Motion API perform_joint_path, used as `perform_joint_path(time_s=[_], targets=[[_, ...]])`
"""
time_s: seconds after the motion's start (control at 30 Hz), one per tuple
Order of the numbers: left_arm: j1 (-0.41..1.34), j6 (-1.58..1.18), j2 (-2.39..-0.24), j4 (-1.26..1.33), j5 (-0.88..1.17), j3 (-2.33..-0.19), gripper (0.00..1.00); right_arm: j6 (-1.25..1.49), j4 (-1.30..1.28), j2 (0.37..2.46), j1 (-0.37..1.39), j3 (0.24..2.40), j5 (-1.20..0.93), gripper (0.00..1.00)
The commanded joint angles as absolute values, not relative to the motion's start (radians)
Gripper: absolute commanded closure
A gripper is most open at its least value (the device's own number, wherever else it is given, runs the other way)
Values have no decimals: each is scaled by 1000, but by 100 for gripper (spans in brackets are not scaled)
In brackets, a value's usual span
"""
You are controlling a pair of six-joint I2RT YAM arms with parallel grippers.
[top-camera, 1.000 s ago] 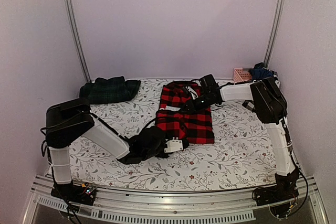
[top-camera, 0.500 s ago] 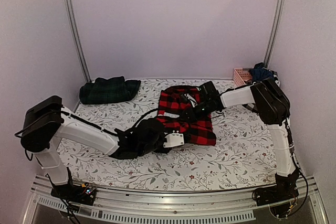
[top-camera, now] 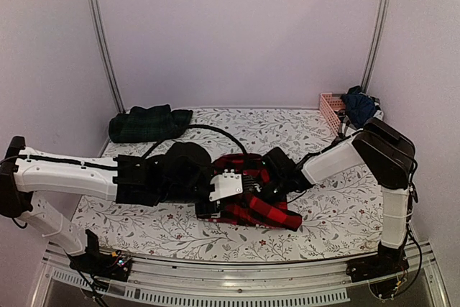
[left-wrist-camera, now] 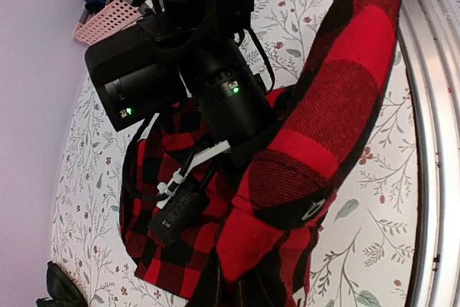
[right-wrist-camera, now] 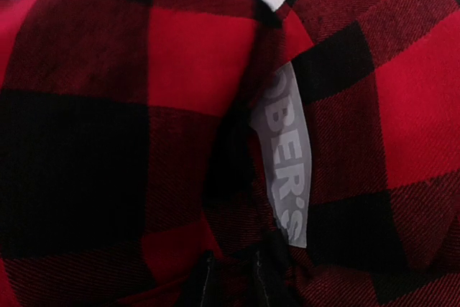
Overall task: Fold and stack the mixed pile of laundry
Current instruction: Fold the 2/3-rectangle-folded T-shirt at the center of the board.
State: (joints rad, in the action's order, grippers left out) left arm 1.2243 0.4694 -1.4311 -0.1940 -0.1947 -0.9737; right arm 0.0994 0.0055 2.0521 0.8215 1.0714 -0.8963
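The red-and-black checked flannel shirt [top-camera: 255, 206] lies bunched near the front middle of the table. My left gripper [top-camera: 214, 208] is shut on its near edge, and in the left wrist view a fold of the shirt [left-wrist-camera: 316, 141] rises from the left gripper [left-wrist-camera: 241, 282]. My right gripper [top-camera: 264, 183] presses into the shirt from the right. In the right wrist view the checked cloth [right-wrist-camera: 144, 141] fills the frame, with a grey label [right-wrist-camera: 287, 170] and the right gripper [right-wrist-camera: 233, 275] slightly open at a fold. The dark green tartan piece [top-camera: 147, 123] lies folded at the back left.
A pink slatted basket [top-camera: 330, 108] stands at the back right with dark navy clothes [top-camera: 357, 101] hanging over it. The leaf-patterned table cloth [top-camera: 144, 217] covers the table. The metal front rail [left-wrist-camera: 431, 141] runs close beside the shirt.
The left gripper has shut on the shirt. Both arms have pulled the shirt from the table's middle toward the front edge, and it is now more bunched.
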Motion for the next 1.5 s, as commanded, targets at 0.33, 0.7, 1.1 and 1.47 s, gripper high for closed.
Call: perform_joint_path(time_s=[0.33,0.7,1.1,1.47], targets=[[1243,299,-1325,-442,170,-1052,100,224,-58,1878,961,935,-879,51],[1241,320,-1383,-405,244,-997,100,-35,-395,1804,809,1250,-773,28],[1114,350,-1435,-399,312,-1025,100,-120,-384,2150,629,1542,-730,52],[963,389,-1560,-354,298,-1091,100,-165,-352,2299,630,1512,-679,74]])
